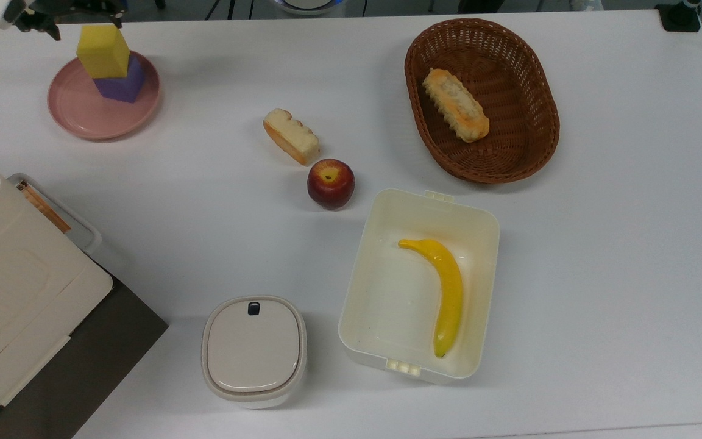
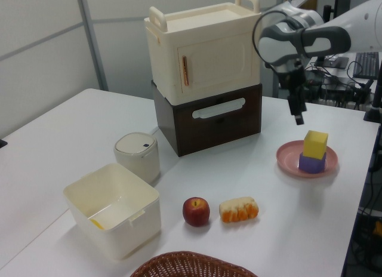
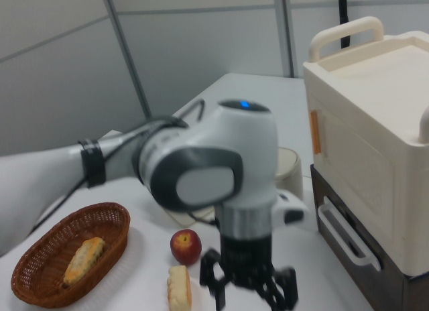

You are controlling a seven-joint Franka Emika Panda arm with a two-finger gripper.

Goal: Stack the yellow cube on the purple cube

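Observation:
The yellow cube (image 1: 103, 50) (image 2: 315, 144) rests on top of the purple cube (image 1: 124, 85) (image 2: 311, 164), slightly turned against it. Both stand on a pink plate (image 1: 83, 116) (image 2: 286, 154) at the top view's upper left. My gripper (image 1: 85, 19) (image 2: 296, 113) (image 3: 251, 292) hangs above the stack, clear of it. It is open, with nothing between its fingers. In the left view it sits up and to the left of the yellow cube.
A bread slice (image 1: 291, 136) and a red apple (image 1: 331, 183) lie mid-table. A wicker basket (image 1: 534, 152) holds a bread roll (image 1: 454, 103). A white box (image 1: 424, 198) holds a banana (image 1: 448, 286). A lidded pot (image 1: 254, 350) and a stacked cabinet (image 2: 206, 80) stand nearby.

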